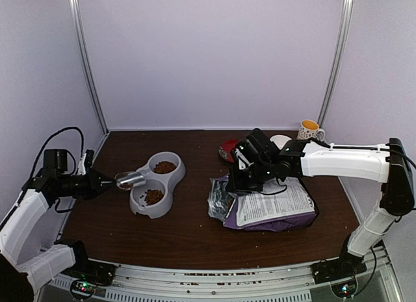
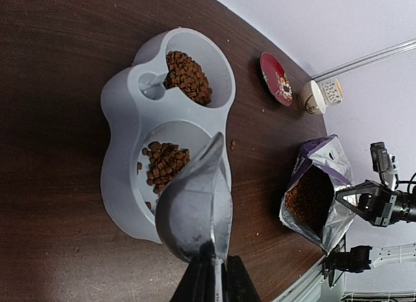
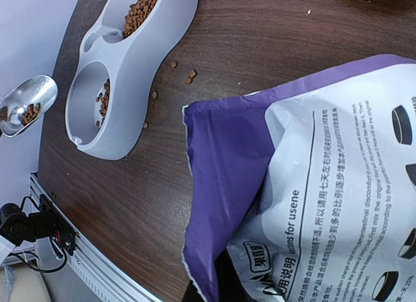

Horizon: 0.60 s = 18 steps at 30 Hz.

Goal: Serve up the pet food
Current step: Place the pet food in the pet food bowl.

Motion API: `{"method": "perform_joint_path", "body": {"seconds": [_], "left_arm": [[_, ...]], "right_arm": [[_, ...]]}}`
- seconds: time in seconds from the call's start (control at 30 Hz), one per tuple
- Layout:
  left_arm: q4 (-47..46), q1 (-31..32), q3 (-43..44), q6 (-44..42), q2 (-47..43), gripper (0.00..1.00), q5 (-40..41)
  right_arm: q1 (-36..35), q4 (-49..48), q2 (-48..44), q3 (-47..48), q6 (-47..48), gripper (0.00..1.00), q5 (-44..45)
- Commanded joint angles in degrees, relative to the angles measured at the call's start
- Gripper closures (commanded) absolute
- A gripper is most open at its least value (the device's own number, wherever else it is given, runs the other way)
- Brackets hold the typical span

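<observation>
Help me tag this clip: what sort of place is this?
Probably a robot test booth, not a home: plain white walls with metal rails enclose a dark wooden table, a left arm and right arm are bolted at its near edge, and a grey double bowl and purple bag serve as props.

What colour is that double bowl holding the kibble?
The plastic double bowl is pale grey, clearest in the left wrist view.

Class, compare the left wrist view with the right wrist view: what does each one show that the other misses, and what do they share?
Only the left wrist view shows the mug and the open mouth of the purple bag, with brown bits inside. Only the right wrist view shows the bag's printed label and the pet food lying in the scoop. Both show the grey double bowl with pet food in each half, the scoop and the bag.
</observation>
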<state>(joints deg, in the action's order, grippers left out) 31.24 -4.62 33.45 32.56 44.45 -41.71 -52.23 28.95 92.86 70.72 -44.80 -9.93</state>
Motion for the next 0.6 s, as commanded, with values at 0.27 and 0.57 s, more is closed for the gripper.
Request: {"method": "perform_joint_path", "body": {"seconds": [0.27, 0.57], "left_arm": [[6.42, 10.92, 7.23, -3.83, 1.64, 1.00, 18.92], [8.26, 19.18, 10.69, -3.70, 4.86, 1.00, 27.83]], "right_arm": [[1.24, 1.23, -2.32, -2.31, 0.53, 1.00, 1.32], [1.41, 0.54, -2.62, -3.07, 0.75, 1.00, 1.14]]}}
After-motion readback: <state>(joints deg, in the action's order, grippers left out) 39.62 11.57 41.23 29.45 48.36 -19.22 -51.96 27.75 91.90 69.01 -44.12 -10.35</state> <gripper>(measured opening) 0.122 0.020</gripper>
